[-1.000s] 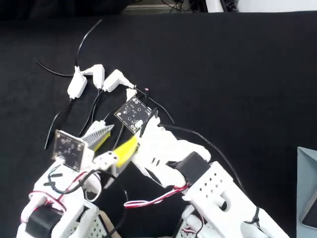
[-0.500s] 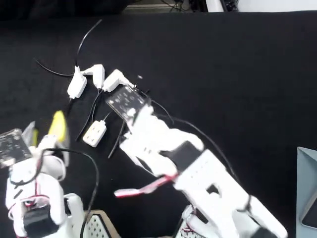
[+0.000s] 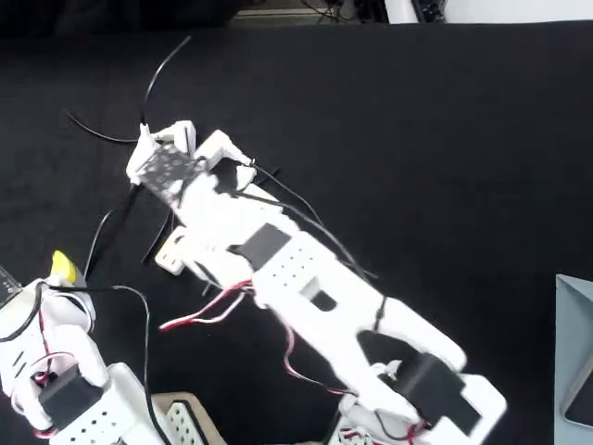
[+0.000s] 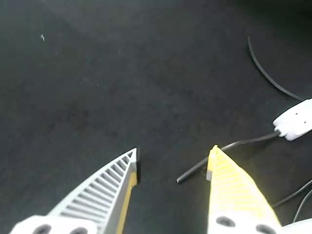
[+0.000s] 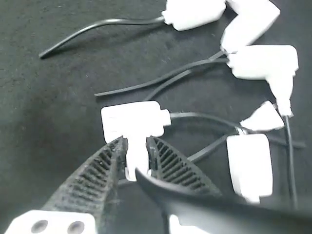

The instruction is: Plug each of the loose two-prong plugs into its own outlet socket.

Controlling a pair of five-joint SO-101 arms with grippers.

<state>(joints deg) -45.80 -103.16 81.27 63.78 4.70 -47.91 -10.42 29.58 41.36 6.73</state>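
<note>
The right hand pinches the narrow neck of a white plug held above tangled cords on the worktop, likely to carry it socketward, while the left hand hangs spread, clear.

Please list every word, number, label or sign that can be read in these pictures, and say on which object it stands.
None can be read.
The white plug and the white outlet block carry no legible marking.
The camera board has small dots, and any print is too small to read.
</note>
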